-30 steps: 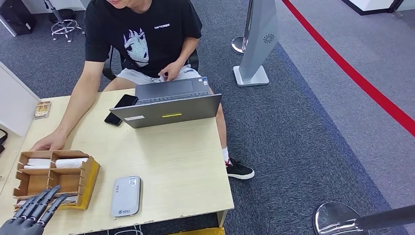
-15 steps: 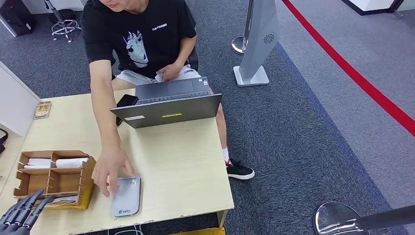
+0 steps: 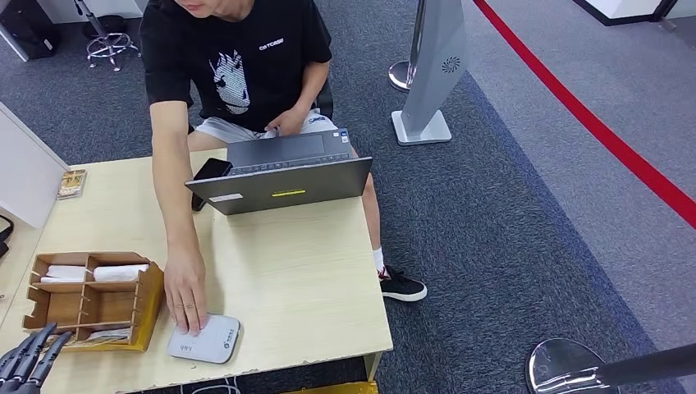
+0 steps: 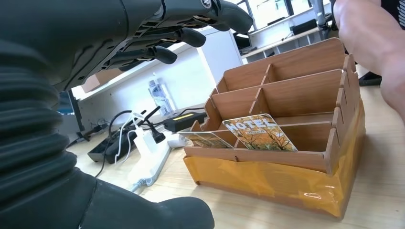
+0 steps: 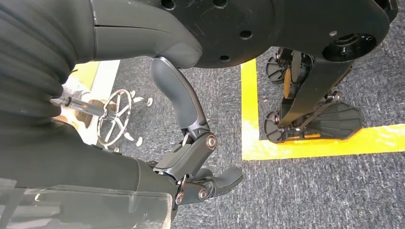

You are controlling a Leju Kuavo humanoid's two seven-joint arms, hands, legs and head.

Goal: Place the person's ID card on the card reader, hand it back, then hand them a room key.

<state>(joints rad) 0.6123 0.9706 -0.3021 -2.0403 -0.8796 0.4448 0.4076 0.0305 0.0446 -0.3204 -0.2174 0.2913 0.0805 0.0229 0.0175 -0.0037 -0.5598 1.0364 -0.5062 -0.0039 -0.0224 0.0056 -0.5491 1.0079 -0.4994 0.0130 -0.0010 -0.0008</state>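
None of the three steps looks done yet.

Robot's left hand (image 3: 25, 365) hovers with loose, spread fingers (image 4: 162, 55) holding nothing, just short of the wooden tray (image 3: 90, 300); hotel key cards (image 4: 260, 133) lie in the tray's compartment nearest those fingers. Beyond the tray from them, a person's hand (image 3: 187, 287) rests on the white card reader (image 3: 205, 338); whether an ID card sits under it I cannot tell. Right hand (image 5: 196, 157) hangs over the carpet, fingers curled, empty.
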